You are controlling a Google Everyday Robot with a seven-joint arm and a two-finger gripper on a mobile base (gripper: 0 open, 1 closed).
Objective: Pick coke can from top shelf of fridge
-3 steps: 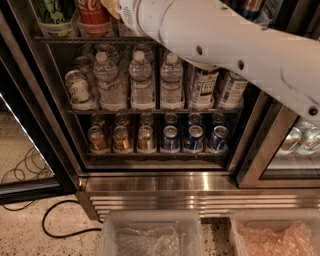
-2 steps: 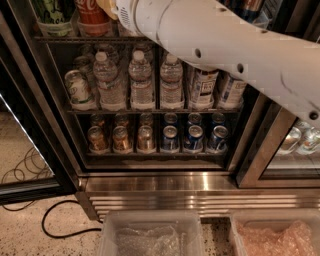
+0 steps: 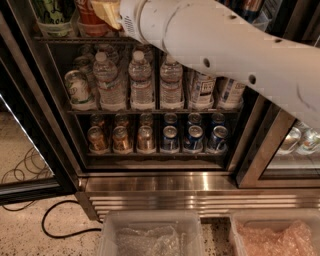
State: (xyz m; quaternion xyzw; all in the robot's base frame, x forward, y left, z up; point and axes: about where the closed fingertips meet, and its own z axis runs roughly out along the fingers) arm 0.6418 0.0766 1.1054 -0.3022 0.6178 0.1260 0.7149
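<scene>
The fridge (image 3: 150, 182) stands open in front of me. On the top shelf (image 3: 65, 39) a red coke can (image 3: 89, 14) sits in a clear holder, cut off by the upper edge of the view, with a green can (image 3: 52, 12) to its left. My white arm (image 3: 225, 50) reaches in from the right. My gripper (image 3: 109, 10) is at the top shelf, right beside the coke can's right side. Whether it touches the can is hidden.
Water bottles (image 3: 141, 80) and cans fill the middle rack. Gold-brown cans (image 3: 121, 139) and blue cans (image 3: 194, 137) fill the lower rack. Two clear bins (image 3: 150, 235) (image 3: 275, 235) stand on the floor in front. A black cable (image 3: 55, 225) lies at the left. A door frame (image 3: 267, 145) stands at the right.
My gripper has shifted slightly at the top shelf. Nothing else has moved.
</scene>
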